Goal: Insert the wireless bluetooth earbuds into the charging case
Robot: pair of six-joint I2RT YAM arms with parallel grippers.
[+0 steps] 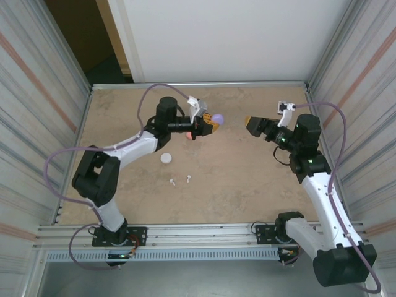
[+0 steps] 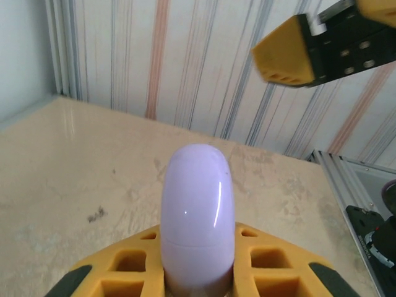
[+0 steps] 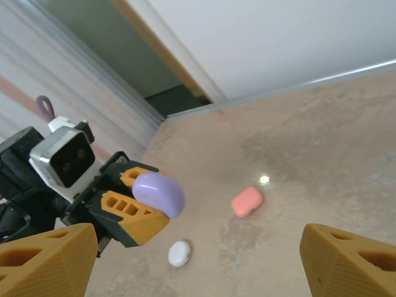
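Purple case (image 2: 197, 216) sits clamped in the left pincer (image 1: 213, 122), while the right pincer (image 1: 252, 125) gapes apart.

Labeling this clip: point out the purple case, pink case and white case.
purple case (image 3: 159, 193), right wrist view, its rounded side.
pink case (image 3: 247, 202), right wrist view, top centre.
white case (image 3: 179, 253), right wrist view, top centre.

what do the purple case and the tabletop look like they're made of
The purple charging case looks like hard plastic, smooth and glossy: bright highlights streak its rounded shell. The tabletop is beige with mottled, marble-like veining and a slight sheen that mirrors a light spot. It could be laminate or stone; the look leaves that open.
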